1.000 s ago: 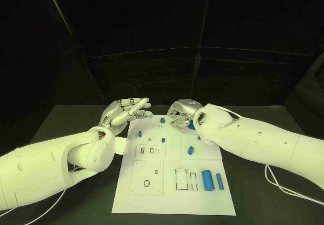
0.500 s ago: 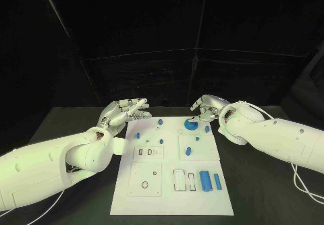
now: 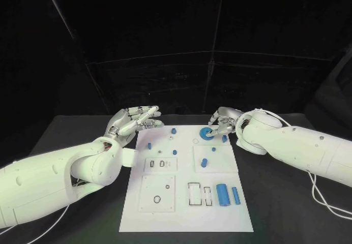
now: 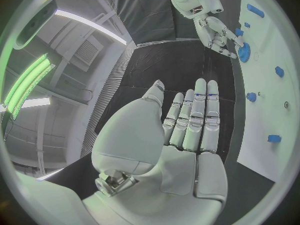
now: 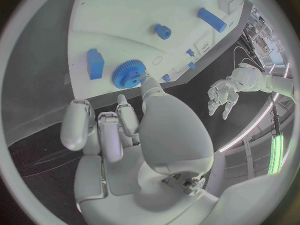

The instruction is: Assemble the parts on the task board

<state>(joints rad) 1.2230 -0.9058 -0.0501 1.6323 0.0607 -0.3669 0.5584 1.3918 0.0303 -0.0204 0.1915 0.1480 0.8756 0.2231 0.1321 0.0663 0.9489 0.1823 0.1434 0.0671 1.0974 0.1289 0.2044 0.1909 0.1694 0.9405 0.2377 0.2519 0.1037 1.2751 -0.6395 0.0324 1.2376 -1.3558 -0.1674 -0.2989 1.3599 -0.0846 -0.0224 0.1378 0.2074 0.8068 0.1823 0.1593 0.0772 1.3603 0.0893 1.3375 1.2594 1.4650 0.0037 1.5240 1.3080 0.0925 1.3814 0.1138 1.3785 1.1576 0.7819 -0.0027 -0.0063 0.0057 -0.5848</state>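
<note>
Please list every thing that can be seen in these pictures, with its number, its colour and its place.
table: one, black, under everything.
task board: one, white, in the middle of the table.
gear: one, blue, toothed, at the board's far right part, beside the right hand's fingertips.
cylinders: two, blue, lying side by side at the board's near right; the left one is thicker.
small parts: several, blue, spread over the board's far half.
slots: several, dark outlines, in the board's near and middle plates.
left hand: one, silver, fingers spread, at the board's far left corner, holding nothing.
right hand: one, silver, at the gear; a fingertip seems to touch it.
</note>
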